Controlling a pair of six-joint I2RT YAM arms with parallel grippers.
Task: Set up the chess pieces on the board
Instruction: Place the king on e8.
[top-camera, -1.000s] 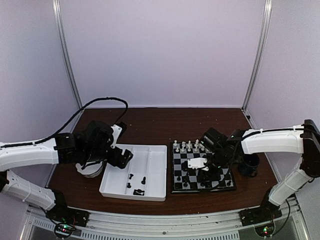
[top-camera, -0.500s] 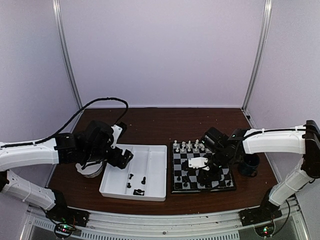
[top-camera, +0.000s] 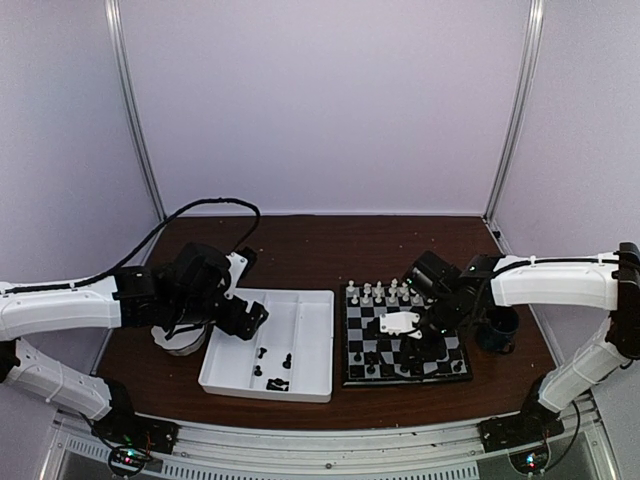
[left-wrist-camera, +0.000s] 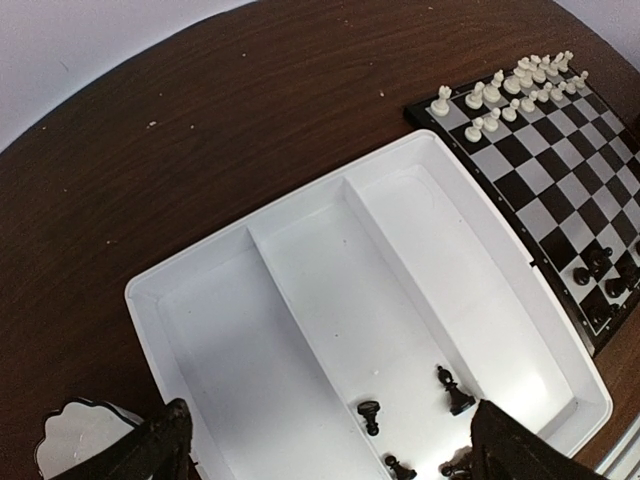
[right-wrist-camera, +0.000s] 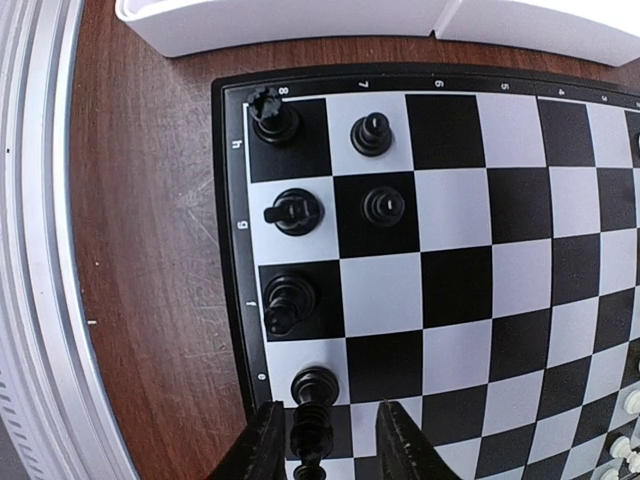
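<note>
Set-up partly done: the board (right-wrist-camera: 455, 285), lying toward the right edge of the table (top-camera: 300, 245), is carrying white chessmen (left-wrist-camera: 477, 97) ranked far and several black chessmen (right-wrist-camera: 297, 212) near, more lying in the tray (left-wrist-camera: 400, 230) under the wide-jawed left gripper (left-wrist-camera: 335, 445); right gripper (right-wrist-camera: 328, 440) straddling one narrowly, grip unclear.

Four black pieces (left-wrist-camera: 455, 392) lie at the tray's (left-wrist-camera: 300, 300) lower end; white pieces (left-wrist-camera: 442, 98) stand on the board (left-wrist-camera: 560, 190), upper right.
</note>
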